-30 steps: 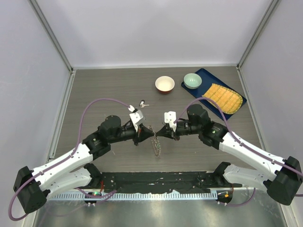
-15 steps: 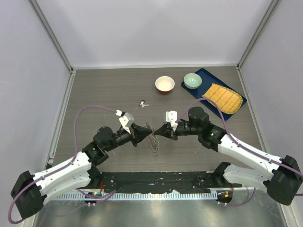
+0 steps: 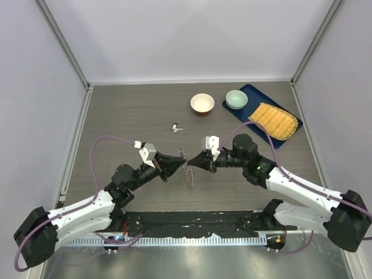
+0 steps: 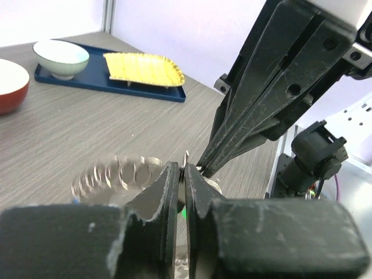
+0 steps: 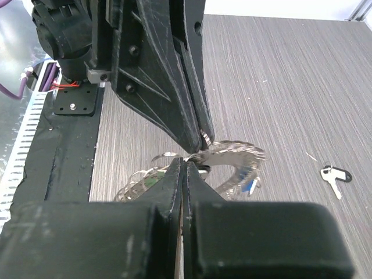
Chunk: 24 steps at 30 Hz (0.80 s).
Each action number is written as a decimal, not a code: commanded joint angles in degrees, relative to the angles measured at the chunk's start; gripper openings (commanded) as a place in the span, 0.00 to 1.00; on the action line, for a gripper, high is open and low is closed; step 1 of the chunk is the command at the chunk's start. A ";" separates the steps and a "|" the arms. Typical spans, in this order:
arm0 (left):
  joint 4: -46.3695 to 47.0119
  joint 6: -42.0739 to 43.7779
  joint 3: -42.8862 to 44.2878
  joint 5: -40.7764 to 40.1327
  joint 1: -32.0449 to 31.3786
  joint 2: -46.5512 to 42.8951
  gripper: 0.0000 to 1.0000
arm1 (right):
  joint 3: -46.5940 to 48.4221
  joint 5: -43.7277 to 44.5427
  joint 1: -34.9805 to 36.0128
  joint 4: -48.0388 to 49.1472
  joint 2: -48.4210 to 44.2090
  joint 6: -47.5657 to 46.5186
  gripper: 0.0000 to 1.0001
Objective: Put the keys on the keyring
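The keyring (image 3: pixel 188 172), a ring fringed with many silver keys, hangs between both grippers well above the table in the top view. My left gripper (image 3: pixel 181 161) is shut on its thin metal edge (image 4: pixel 186 158). My right gripper (image 3: pixel 192 164) meets it from the right and is shut on the ring as well (image 5: pixel 192 156). The ring looks blurred in the left wrist view (image 4: pixel 116 174). Its blue-capped key (image 5: pixel 250 185) and a green cap (image 5: pixel 152 181) show in the right wrist view. A loose key with a black head (image 3: pixel 175 127) lies on the table behind the grippers (image 5: pixel 334 176).
A red bowl (image 3: pixel 202 104) stands at the back. A blue tray (image 3: pixel 253 93) at the back right holds a pale green bowl (image 3: pixel 236 99) and a yellow mat (image 3: pixel 273 120). Side rails edge the table.
My left arm has turned its gripper, its fingers still at the keyring. The keyring has shifted slightly upward. My right arm has hardly moved.
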 commanded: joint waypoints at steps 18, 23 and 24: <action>-22.80 9.44 10.70 6.24 1.71 -2.87 0.31 | 7.65 3.85 0.60 -14.61 -2.86 -9.31 0.01; -24.40 15.86 13.17 17.59 6.54 1.79 0.37 | 8.35 3.23 0.51 -17.94 -3.83 -10.54 0.01; -23.88 17.17 13.17 21.17 7.59 2.76 0.38 | 8.79 3.06 0.51 -18.99 -3.83 -10.80 0.01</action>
